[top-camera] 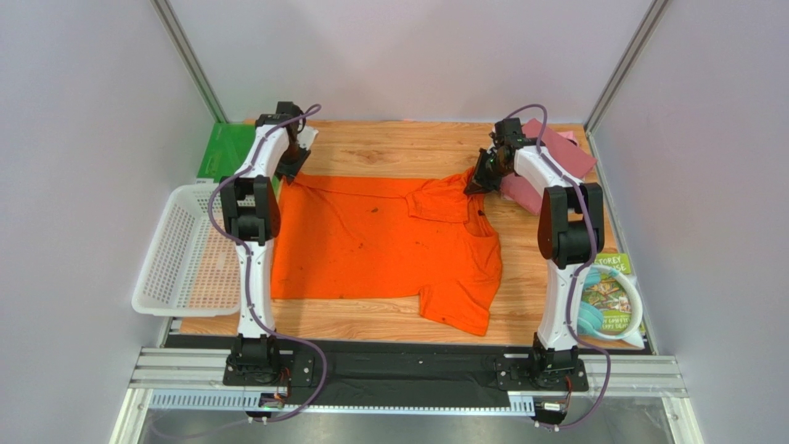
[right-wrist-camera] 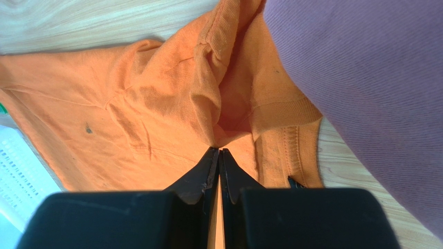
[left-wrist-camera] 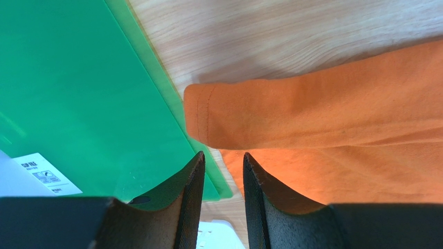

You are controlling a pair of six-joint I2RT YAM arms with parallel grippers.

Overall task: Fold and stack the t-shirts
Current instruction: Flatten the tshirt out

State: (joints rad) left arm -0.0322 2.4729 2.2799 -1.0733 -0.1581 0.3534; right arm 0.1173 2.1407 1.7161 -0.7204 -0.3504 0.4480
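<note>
Top external view shows the orange shirt (top-camera: 370,245) spread flat across the middle of the table (top-camera: 398,139). One sleeve reaches toward the near right, and the far right part of the shirt is bunched up. The right gripper (top-camera: 482,176) is at that bunch. In the right wrist view its fingers (right-wrist-camera: 200,176) are pressed together on a gathered fold of the orange cloth by the collar. Just right of it, the maroon shirt (top-camera: 569,153) lies folded at the far right corner. The pink shirt (top-camera: 517,192) is against its near side, partly hidden by the right arm. The left gripper (top-camera: 296,159) is at the orange shirt's far left corner. In the left wrist view its fingers (left-wrist-camera: 190,192) stand a narrow gap apart, clamping nothing, with the bottom hem just past their tips. The green sheet (left-wrist-camera: 78,78) lies right beside that hem. The basket (top-camera: 176,250) sits at the table's left edge.
</note>
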